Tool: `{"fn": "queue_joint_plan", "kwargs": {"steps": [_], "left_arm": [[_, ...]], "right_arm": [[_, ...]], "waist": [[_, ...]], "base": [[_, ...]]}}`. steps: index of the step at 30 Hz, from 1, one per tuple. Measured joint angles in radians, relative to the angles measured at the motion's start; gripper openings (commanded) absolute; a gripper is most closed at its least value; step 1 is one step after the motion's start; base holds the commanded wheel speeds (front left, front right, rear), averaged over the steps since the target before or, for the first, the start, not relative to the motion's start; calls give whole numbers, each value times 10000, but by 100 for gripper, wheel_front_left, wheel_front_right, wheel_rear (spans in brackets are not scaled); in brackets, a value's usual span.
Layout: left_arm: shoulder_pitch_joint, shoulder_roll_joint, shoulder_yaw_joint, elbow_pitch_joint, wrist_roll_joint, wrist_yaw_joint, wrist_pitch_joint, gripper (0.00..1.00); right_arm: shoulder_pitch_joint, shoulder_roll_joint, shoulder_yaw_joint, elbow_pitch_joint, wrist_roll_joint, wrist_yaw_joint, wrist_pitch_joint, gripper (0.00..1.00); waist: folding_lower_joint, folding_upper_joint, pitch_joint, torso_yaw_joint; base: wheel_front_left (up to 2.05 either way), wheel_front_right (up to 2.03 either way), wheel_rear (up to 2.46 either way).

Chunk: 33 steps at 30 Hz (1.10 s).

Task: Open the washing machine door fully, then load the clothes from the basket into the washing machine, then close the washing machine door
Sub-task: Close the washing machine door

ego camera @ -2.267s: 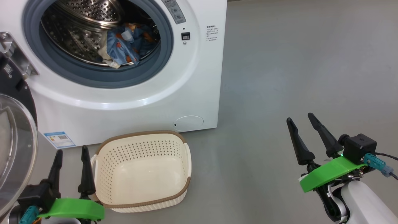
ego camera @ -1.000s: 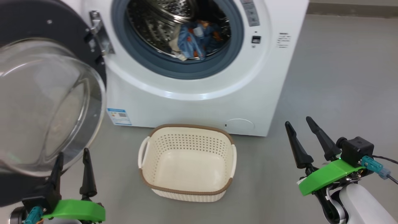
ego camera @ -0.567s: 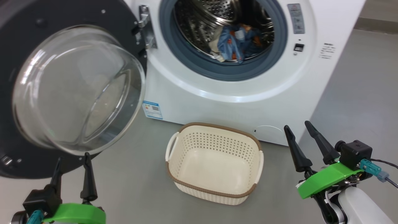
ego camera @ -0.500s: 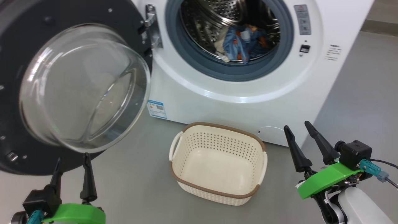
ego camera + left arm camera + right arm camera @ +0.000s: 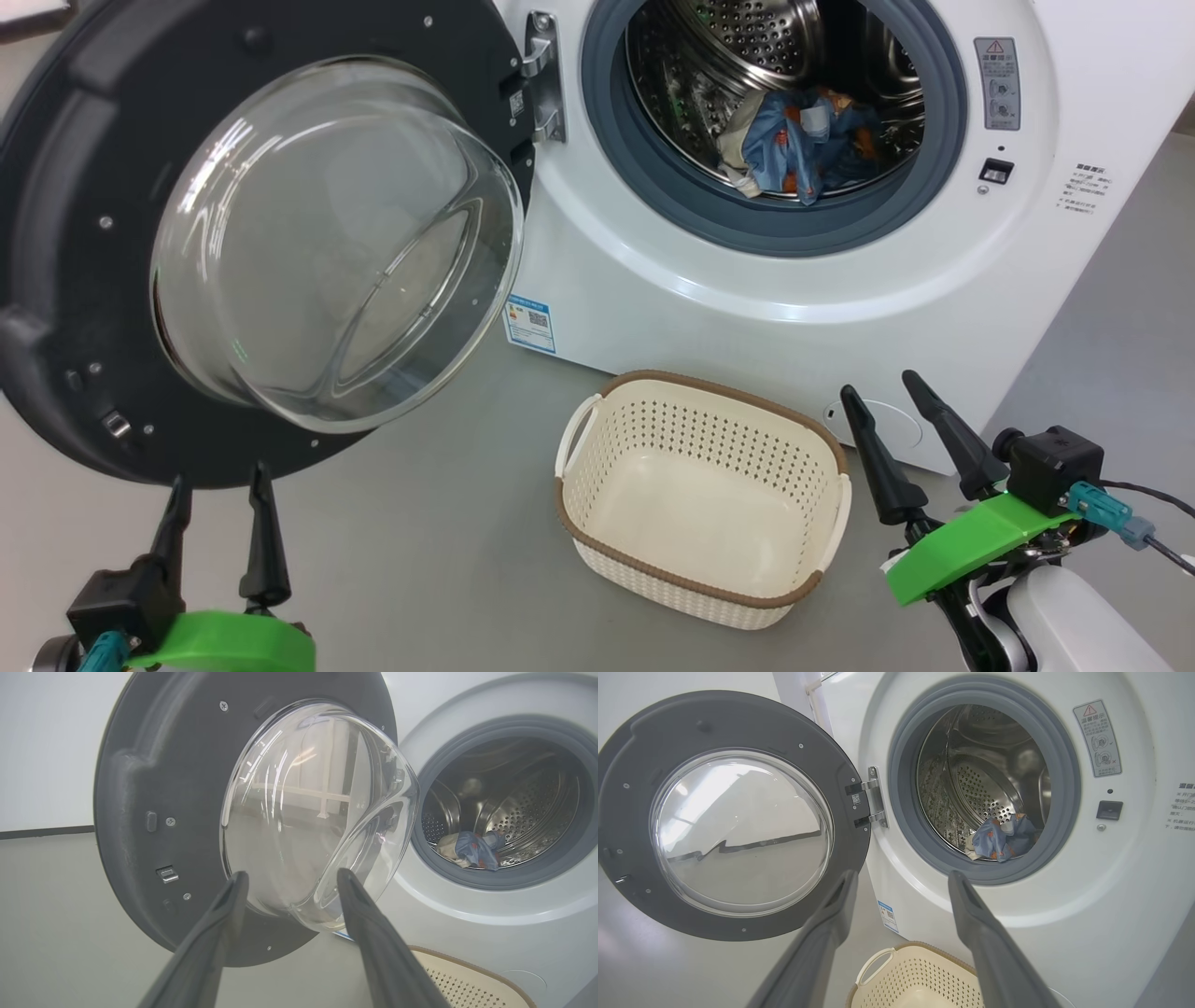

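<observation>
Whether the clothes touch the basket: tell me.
Apart. The head view shows the clothes lying in the drum of the washing machine, while the basket stands empty on the floor in front.

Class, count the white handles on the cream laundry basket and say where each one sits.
2. One white handle is on the cream perforated plastic basket's left side, toward the open black-rimmed round door; the other is on its right side. None seems hidden.

You are looking at the washing machine door [image 5: 271,243], matt dark plastic around glossy clear glass; the drum [image 5: 747,56], shiny perforated steel; the basket [image 5: 653,439], matt plastic.
</observation>
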Motion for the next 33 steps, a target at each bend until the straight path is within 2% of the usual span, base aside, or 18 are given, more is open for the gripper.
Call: {"fn": "queue_joint_plan", "kwargs": {"steps": [28,29,30,31,33], "left_arm": [[2,36,-61,27,-92,12,0,100],[2,36,-61,27,-100,12,0,75],[2,36,-61,25,-102,12,0,30],[2,36,-61,17,-102,12,0,0],[9,36,-52,-75,-111,12,0,0]], "right_arm": [[1,-81,163,65,86,0,0,100],[1,-81,161,65,86,0,0,100],[1,-81,157,65,86,0,0,100],[1,-81,155,63,86,0,0,100],[1,-82,142,61,86,0,0,100]], "waist": [[0,0,-72,-30],[-1,0,-62,-21],[0,0,-55,-11],[0,0,-51,0],[0,0,-45,23]], "base": [[0,0,0],[0,0,0],[0,0,0],[0,0,0],[0,0,0]]}}
